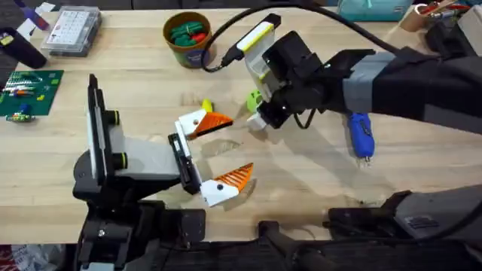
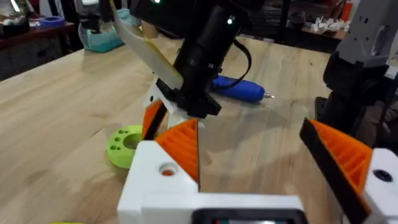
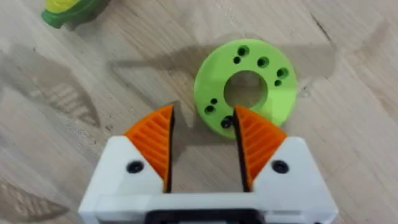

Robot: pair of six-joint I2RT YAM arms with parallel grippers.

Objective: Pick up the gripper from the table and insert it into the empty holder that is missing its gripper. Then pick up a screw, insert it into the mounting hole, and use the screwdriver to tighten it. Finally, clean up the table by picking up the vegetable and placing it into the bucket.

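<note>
Vegetable (image 1: 254,98) left of screwdriver (image 1: 361,134)

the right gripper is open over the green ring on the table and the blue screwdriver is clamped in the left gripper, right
Not quite. The screwdriver lies on the table, free of both grippers, as the overhead view shows; the left gripper is open and empty. The rest stands: the right gripper is open over the green ring on the table.

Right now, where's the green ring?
In the overhead view the green ring lies flat mid-table, under the right pincer, left of the screwdriver.
</note>
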